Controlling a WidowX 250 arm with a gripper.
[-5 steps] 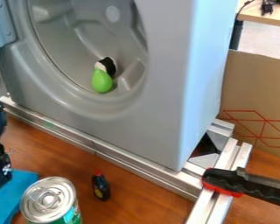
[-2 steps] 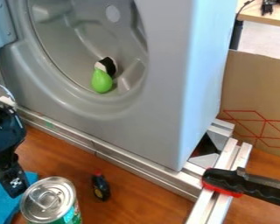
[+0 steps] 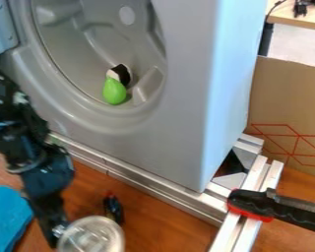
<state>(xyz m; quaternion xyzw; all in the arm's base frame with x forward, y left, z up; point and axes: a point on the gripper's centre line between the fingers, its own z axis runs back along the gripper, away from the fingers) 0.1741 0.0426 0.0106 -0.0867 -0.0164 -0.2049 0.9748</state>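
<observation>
Your black robot arm slants down from the left edge, past the grey drum front (image 3: pixel 180 123), its black two-finger gripper (image 3: pixel 57 232) pointing steeply down at the left rim of a round, silver-topped metal can (image 3: pixel 93 236). The can sits at the bottom edge, near a small dark red-tipped bottle (image 3: pixel 113 208). Whether your pincer is apart or clamped, you cannot tell.

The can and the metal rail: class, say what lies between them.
The camera view shows a small dark bottle with a red tip between the can and the metal rail, on the wooden table.
</observation>
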